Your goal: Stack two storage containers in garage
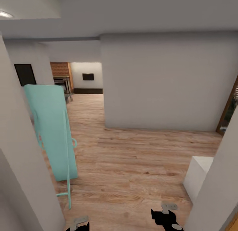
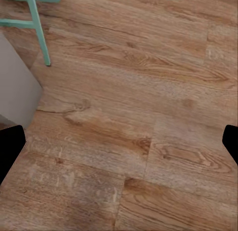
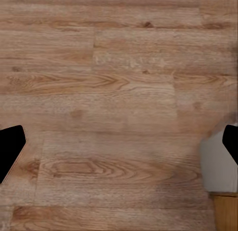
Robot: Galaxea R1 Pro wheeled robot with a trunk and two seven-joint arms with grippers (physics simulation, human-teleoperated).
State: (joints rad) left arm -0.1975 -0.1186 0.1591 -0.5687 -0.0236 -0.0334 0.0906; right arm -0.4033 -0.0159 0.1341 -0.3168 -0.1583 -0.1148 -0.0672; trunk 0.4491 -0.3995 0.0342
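Both hands, left hand (image 2: 119,142) and right hand (image 3: 119,142), hang spread wide and empty over wood-plank floor (image 1: 132,158); no container visible to bear toward.

We take the big wall block (image 1: 167,82) ahead as our landmark. Left of it a passage runs back to a far room, where a table (image 1: 62,82) stands before a rear wall bearing a small panel (image 1: 88,76). Nearer us and left of the block, a folded board on legs (image 1: 53,131) leans upright beside the left wall (image 1: 16,151). Right of the block stands a door frame (image 1: 228,108); before it, a low box (image 1: 197,176) rests on the plank floor (image 1: 132,164).
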